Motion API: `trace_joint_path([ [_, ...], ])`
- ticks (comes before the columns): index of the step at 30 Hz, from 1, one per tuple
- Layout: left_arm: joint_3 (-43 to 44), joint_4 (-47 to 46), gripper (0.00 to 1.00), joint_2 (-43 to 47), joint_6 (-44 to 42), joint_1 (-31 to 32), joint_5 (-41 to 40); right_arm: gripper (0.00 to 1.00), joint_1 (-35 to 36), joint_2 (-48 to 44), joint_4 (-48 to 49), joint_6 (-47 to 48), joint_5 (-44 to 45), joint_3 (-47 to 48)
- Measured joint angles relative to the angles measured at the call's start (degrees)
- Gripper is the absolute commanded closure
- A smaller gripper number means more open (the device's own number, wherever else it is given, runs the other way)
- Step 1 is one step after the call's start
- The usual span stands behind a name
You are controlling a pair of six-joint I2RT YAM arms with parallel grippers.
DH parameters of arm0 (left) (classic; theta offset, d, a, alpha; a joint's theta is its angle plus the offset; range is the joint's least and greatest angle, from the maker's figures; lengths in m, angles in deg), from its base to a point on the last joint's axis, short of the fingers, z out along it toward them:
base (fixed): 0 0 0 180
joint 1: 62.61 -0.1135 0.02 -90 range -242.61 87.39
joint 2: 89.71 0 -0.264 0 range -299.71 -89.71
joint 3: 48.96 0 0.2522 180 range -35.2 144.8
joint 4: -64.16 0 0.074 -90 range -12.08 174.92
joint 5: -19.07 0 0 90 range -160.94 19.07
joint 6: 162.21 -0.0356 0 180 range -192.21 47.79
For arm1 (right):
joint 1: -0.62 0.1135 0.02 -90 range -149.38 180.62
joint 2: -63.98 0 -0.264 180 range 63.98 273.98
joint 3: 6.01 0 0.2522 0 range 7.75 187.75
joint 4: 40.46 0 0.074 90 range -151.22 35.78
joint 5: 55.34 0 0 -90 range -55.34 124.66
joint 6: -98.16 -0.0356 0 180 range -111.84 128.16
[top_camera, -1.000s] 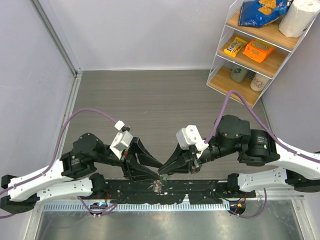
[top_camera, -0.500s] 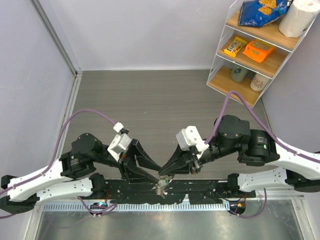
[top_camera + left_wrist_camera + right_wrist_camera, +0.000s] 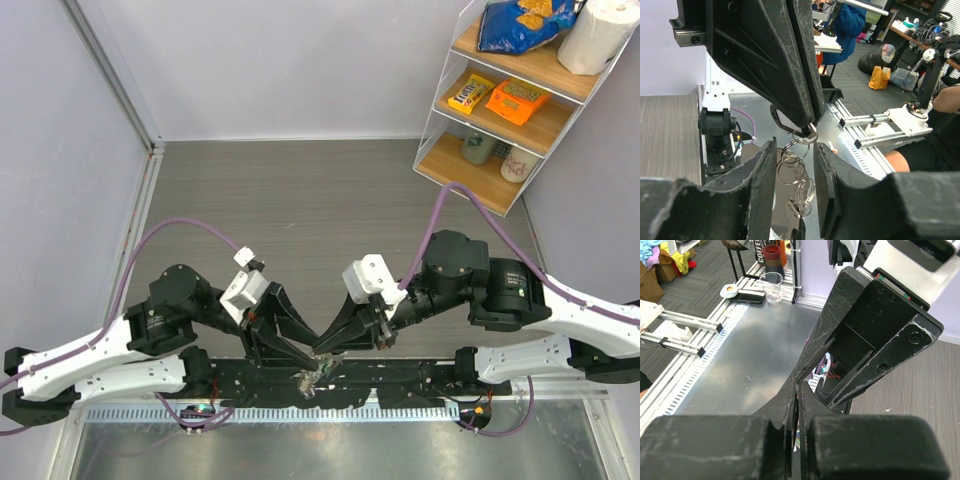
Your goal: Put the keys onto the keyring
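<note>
Arms: two, white and black, the left arm (image 3: 100, 365) and the right arm (image 3: 580, 320) reaching inward until their grippers meet tip to tip at the near edge of the table (image 3: 300, 200).
Right gripper (image 3: 809, 119): one, jaws clenched on the top loop of the keyring (image 3: 805, 135), which it pinches from above in the left wrist view.
Keyring: thin silvery wire loops linked in a dangling chain. At least four can be counted, but the lowest overlap too much for a sure number.
Left gripper (image 3: 794, 146): one, jaws parted, with the chain of loops hanging in the gap between them. Whether a loop touches either finger cannot be told.
Keys (image 3: 313, 377): a small silvery cluster with a hint of green, just below the meeting tips. They are too small to count.
Cables (image 3: 190, 228): two, purple, one along each arm.
Shelf rack (image 3: 447, 160): one, with three wooden shelves, at the far right, well apart from the grippers.
Top shelf: one blue chip bag (image 3: 515, 22), one paper towel roll (image 3: 600, 35).
Middle shelf: one yellow box (image 3: 470, 93), one orange box (image 3: 517, 100).
Bottom shelf: two cups (image 3: 478, 149).
</note>
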Motion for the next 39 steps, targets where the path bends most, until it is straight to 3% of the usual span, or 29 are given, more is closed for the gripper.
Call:
trace_joint_path([
  [6, 0.0, -0.6, 0.84, -0.3, 0.1, 0.0, 0.7, 0.95, 0.0, 0.0, 0.0, 0.0, -0.1, 0.0],
  [10, 0.0, -0.9, 0.87, -0.3, 0.0, 0.0, 0.9, 0.94, 0.0, 0.0, 0.0, 0.0, -0.2, 0.0],
  [15, 0.0, -0.9, 1.00, -0.3, 0.0, 0.0, 1.0, 0.95, 0.0, 0.0, -0.1, 0.0, -0.2, 0.1],
  [27, 0.0, -0.6, 1.00, 1.9, -0.6, 0.0, -0.5, 0.95, 0.0, -1.0, 0.4, -0.1, 0.6, -0.1],
  [39, -0.9, -0.5, 1.00, 4.7, -1.8, 0.0, -7.3, 0.95, 0.0, -6.8, 4.4, -1.1, 2.8, -7.2],
])
